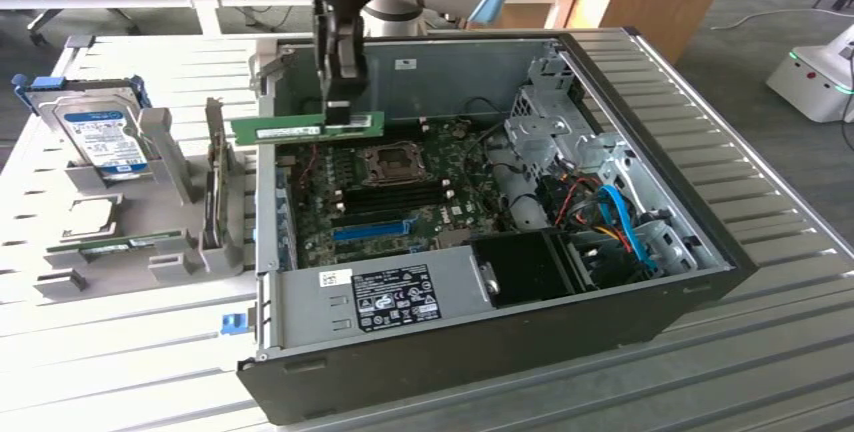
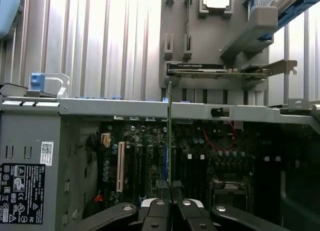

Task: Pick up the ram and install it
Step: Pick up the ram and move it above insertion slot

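My gripper [image 1: 342, 117] is shut on the ram [image 1: 287, 129], a thin green stick with a pale label. It hangs level over the open computer case [image 1: 534, 342], above the case's wall on the exterior view's left and over that side of the motherboard [image 1: 454, 182]. In the wrist view the ram [image 2: 170, 141] shows edge-on, rising from between my fingers [image 2: 159, 211], with the dark memory slots [image 2: 200, 163] of the board behind it. A second green stick [image 1: 134, 245] lies in the grey holder outside the case.
A silver hard drive [image 1: 107, 137] with a blue label and an upright card [image 1: 214, 177] stand in the grey holder [image 1: 174, 267] on the exterior view's left. Inside the case are a CPU socket [image 1: 396, 162], a blue slot [image 1: 367, 229], cables [image 1: 621, 222] and a drive cage [image 1: 547, 117].
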Robot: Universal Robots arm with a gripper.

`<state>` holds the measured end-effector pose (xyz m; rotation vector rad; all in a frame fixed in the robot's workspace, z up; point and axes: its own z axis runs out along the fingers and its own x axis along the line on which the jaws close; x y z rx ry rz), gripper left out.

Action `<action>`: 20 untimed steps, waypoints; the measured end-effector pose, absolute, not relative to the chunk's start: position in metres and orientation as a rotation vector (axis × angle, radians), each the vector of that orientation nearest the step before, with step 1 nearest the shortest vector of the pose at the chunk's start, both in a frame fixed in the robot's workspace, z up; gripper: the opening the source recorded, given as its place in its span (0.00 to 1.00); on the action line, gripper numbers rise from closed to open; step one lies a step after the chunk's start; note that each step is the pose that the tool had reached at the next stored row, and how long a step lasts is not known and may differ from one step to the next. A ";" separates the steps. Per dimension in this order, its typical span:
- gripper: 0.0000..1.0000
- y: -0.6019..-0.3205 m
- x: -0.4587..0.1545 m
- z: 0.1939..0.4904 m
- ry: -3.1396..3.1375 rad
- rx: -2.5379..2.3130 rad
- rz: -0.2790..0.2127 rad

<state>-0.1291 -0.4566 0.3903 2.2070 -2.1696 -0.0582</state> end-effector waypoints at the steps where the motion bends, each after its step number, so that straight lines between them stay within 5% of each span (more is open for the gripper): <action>1: 0.12 -0.457 -0.126 0.390 -2.169 2.207 -0.059; 20: 0.12 -0.457 -0.061 0.390 -2.160 2.204 -0.071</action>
